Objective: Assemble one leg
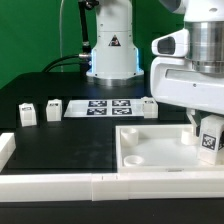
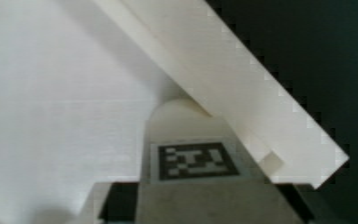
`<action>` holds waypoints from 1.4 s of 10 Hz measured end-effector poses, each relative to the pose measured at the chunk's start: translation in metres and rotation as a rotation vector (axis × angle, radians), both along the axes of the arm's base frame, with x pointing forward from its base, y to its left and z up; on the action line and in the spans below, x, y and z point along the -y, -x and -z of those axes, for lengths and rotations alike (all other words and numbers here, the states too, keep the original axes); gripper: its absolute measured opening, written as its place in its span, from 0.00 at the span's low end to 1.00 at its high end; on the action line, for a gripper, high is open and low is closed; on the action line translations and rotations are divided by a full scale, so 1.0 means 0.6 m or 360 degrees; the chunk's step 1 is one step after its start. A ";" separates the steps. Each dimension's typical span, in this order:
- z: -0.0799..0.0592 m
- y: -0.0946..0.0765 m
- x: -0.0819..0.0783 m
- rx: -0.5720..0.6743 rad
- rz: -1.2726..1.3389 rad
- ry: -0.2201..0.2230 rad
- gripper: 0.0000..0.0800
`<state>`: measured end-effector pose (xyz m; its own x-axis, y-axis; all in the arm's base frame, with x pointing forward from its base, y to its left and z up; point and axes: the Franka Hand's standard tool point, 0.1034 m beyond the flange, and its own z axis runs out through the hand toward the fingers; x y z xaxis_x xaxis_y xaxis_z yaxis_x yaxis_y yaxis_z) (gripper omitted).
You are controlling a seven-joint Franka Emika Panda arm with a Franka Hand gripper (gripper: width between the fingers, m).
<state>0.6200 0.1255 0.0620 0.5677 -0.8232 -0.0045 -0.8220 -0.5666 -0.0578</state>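
My gripper (image 1: pixel 204 133) is shut on a leg (image 1: pixel 209 139), a small white block with a black-and-white tag. It holds the leg upright at the near right corner of the large white tray panel (image 1: pixel 140 157), inside its rim. In the wrist view the leg (image 2: pixel 197 150) sits between the dark fingers (image 2: pixel 126 200) of the gripper (image 2: pixel 197 208), and the panel's raised wall (image 2: pixel 220 75) runs diagonally just past it. Three other legs stand on the table: two at the exterior view's left (image 1: pixel 27 113) (image 1: pixel 53 107) and one behind the panel (image 1: pixel 148 107).
The marker board (image 1: pixel 105 107) lies at the back centre, in front of the robot base (image 1: pixel 112 50). A white rail (image 1: pixel 60 186) runs along the table's front edge and joins a short white rail at the left (image 1: pixel 6 150).
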 end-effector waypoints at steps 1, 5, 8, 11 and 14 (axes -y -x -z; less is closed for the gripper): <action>0.000 0.000 0.000 -0.0005 0.0142 -0.0013 0.37; 0.000 0.000 -0.001 -0.0003 0.0072 -0.0021 0.61; -0.003 0.002 -0.006 0.0025 -0.0581 0.0007 0.80; -0.002 0.002 -0.005 0.0046 -0.1152 0.0037 0.81; 0.001 0.000 0.003 0.0060 -0.1696 0.0063 0.81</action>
